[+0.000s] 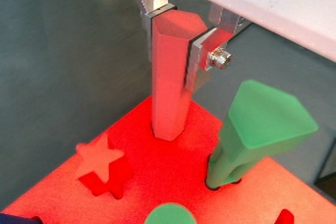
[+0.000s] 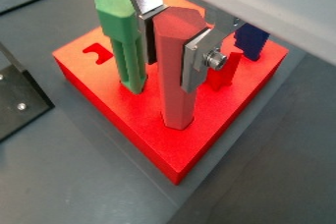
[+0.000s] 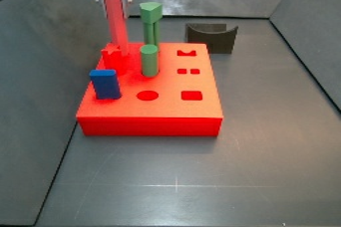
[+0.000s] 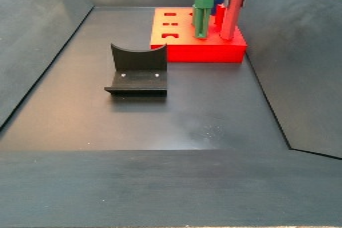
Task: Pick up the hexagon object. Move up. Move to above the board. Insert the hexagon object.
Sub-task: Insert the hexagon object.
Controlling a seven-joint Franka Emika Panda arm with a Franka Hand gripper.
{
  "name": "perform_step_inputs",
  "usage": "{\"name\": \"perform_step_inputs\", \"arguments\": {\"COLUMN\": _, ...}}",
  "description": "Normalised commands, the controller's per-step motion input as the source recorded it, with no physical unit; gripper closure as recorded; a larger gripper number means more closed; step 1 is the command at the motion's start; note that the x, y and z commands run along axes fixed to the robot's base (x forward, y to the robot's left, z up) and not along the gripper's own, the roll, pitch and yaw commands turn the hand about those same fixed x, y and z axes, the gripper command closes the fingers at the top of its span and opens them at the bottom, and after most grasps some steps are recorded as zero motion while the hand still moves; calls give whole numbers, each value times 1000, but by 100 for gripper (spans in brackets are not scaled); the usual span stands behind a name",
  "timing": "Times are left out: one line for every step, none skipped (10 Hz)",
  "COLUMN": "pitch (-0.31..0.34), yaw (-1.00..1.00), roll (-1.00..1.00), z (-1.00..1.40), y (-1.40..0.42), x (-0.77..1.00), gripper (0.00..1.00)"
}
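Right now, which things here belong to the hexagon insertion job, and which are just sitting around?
Job: hexagon object, held in the hand above the board.

Just around: tall green peg, short green cylinder, blue block, fixture.

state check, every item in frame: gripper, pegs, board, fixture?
gripper: shut on the hexagon object, above the board.
hexagon object: upright, lower end at the board's top face.
board: flat on the floor.
tall green peg: upright in the board.
blue block: standing on the board.
fixture: on the floor, apart.
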Motion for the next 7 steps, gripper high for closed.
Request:
{"name": "perform_step_inputs", "arguments": {"pitch": 0, "yaw": 134, "roll": 99, "z": -314, "y": -209, "x": 26, "gripper": 100}}
{"name": "perform_step_inputs", "arguments": {"pitch": -7, "yaw": 146, "roll": 80, "z": -349, "y": -206, "x": 14, "gripper": 100}}
{"name": "perform_step_inputs", "arguments": {"pitch": -31, "yaw": 191, "roll": 94, "z": -391, "y": -251, "x": 0, "gripper": 100}}
{"name": "perform_step_inputs", "arguments": {"pitch": -84, "yaw": 126, "roll": 11, "z": -306, "y": -269, "x": 0, "gripper": 100}}
{"name": "perform_step_inputs", "arguments": {"pitch": -96, "yaw": -54, "roll": -14, "z": -140, "y": 0, "x": -54, "gripper": 100}}
{"name": "perform_step_inputs", "arguments": {"pitch": 0, "yaw": 137, "roll": 56, "z": 0, "y": 40, "x": 54, "gripper": 100}}
{"name": "perform_step_inputs", "arguments": {"pitch": 0, "yaw": 0, "roll": 0, "z": 0, "y": 0, "x": 0, "gripper": 100}}
